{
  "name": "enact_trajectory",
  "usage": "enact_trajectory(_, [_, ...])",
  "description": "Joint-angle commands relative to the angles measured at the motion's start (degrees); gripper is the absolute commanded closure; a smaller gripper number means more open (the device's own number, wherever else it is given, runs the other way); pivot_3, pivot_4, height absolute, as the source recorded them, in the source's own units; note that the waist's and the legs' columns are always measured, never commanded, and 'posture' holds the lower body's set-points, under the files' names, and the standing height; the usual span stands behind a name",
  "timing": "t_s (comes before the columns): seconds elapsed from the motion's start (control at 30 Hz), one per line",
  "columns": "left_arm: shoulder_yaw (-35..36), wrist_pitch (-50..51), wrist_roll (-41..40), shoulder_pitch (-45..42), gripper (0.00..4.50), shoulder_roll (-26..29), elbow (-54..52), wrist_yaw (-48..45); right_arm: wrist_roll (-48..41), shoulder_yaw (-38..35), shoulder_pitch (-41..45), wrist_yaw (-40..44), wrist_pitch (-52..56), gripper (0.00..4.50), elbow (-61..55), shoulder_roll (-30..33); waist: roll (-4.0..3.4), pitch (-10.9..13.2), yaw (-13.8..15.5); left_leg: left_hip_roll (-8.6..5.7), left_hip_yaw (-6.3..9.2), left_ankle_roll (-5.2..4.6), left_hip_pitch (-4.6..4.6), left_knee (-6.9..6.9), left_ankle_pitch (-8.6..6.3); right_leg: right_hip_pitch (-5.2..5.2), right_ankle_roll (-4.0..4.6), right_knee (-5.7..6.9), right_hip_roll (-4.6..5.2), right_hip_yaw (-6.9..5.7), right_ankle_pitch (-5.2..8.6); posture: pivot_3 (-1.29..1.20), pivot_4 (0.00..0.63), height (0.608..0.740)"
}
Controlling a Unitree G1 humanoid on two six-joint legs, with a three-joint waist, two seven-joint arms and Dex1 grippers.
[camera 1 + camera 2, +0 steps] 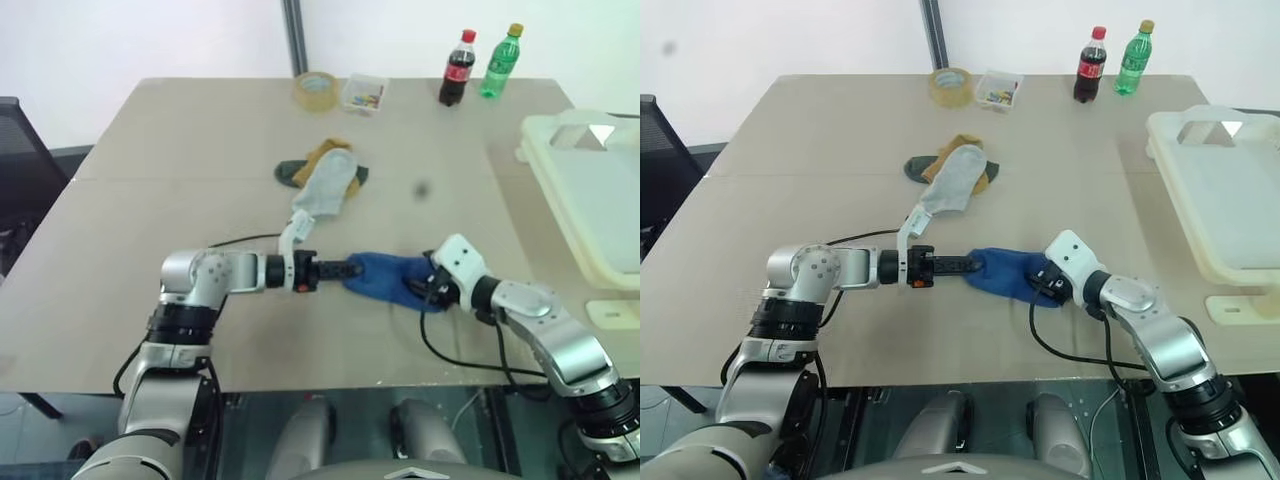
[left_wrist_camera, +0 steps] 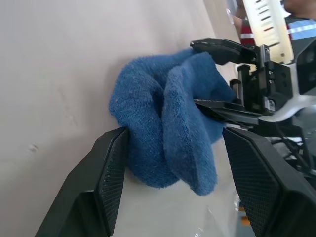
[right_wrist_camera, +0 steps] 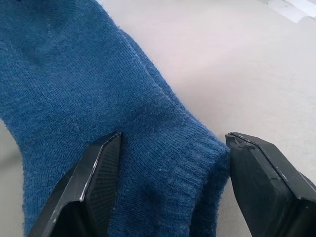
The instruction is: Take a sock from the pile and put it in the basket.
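— What's in front of you, biggest first?

— The table [image 1: 200, 150], tan and wide. At about two o'clock from its middle sits the basket [image 1: 590, 200], pale cream, hanging a little past the table's right edge. Near the table's centre, towards twelve o'clock from my hands, is the pile [image 1: 325, 175]: a grey sock on top, mustard and dark green ones showing beneath.

— And the sock you picked?

— The blue sock [image 1: 385, 278] lies bunched on the table at six o'clock from the pile, well apart from it, between my two grippers.

— How are the grippers standing?

— My left gripper [image 2: 170, 163] comes in from nine o'clock with its fingers spread wide, one on each side of the sock's folded end. My right gripper [image 3: 170, 163] comes from three o'clock, also wide, straddling the ribbed cuff. Whether the pads press the cloth or just flank it, I can't quite tell.

— Anything smaller?

— At the far edge: a cola bottle [image 1: 456, 68], a green bottle [image 1: 502, 62], a roll of tape [image 1: 316, 89], and a small clear box [image 1: 364, 94] of coloured bits.
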State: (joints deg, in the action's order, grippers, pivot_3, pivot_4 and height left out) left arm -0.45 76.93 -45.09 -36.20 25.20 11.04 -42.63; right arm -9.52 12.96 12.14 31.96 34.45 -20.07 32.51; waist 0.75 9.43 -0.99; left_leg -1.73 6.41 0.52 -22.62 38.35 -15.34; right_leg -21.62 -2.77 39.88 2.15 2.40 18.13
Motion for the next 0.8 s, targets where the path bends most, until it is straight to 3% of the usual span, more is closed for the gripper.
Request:
enact_trajectory(0.03, [-1.6, 3.9, -0.1, 0.9, 1.25, -2.2, 2.7, -0.2, 0.8, 0.7, -1.3, 0.0, 1.6, 1.05, -0.1, -0.3, -0.01, -0.1, 0.1, 0.0, 0.0, 0.0, 0.0, 0.0, 0.0, 0.0, 0.0, 0.0, 0.0, 0.0, 0.0, 0.0, 0.15, 0.74])
enact_trajectory(0.3, [-1.4, 8.1, -4.7, -0.1, 1.25, -4.5, 3.3, -7.7, 1.5, 0.7, -0.3, 0.5, 1.9, 1.05, 0.3, -0.5, 0.0, -0.2, 0.0, -0.01, 0.01, 0.0, 0.0, 0.0, 0.0, 0.0, 0.0, 0.0, -0.01, 0.0, 0.0, 0.0, 0.15, 0.74])
enact_trajectory(0.53, [6.8, 5.5, -6.2, -2.5, 1.25, -8.6, 8.3, -7.3, 1.6, 0.3, -0.1, 0.5, 2.5, 1.05, -0.5, -0.2, 0.01, -0.2, 0.0, 0.0, 0.04, 0.0, -0.01, 0.01, 0.0, 0.0, 0.0, 0.02, 0.0, -0.03, 0.0, 0.0, 0.15, 0.74])
enact_trajectory(0.8, [7.7, 1.5, -4.1, -2.2, 1.25, -11.7, 10.3, -6.3, 1.7, 0.0, -0.1, 0.6, 3.2, 1.05, -1.2, -0.1, 0.01, -0.2, 0.0, -0.01, 0.03, 0.0, -0.03, 0.01, 0.0, -0.01, 0.0, 0.0, 0.07, -0.01, 0.0, 0.0, 0.15, 0.74])
